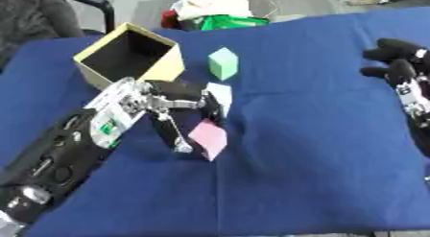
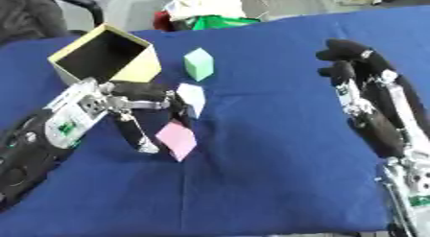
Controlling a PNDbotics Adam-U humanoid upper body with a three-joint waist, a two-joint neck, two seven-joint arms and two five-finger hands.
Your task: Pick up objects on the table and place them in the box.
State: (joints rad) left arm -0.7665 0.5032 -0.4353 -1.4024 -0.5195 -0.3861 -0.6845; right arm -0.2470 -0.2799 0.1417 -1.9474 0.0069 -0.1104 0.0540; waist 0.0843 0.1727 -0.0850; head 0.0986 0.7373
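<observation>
My left hand (image 1: 172, 111) is down on the dark blue cloth-covered table (image 1: 302, 149), fingers and thumb spread downward in a wide stance around the pink cube-shaped block (image 1: 208, 138). One finger touches the block's left side; the block sits tilted on an edge, not lifted clear of the cloth. I cannot tell whether the thumb touches it.

Just behind my left hand stands a white cube-shaped block (image 2: 191, 99), partly hidden by the fingers. Farther back, apart from both, a pale green cube-shaped block (image 1: 223, 63) rests on the cloth.

The open yellow cardboard box with dark interior (image 1: 164, 67) sits at the table's far left, just beyond my left wrist — nothing visible inside it.

My right hand (image 2: 363, 89) is at the right side, raised above the cloth, fingers relaxed and extended toward the far edge — holding nothing, well apart from all three blocks.
</observation>
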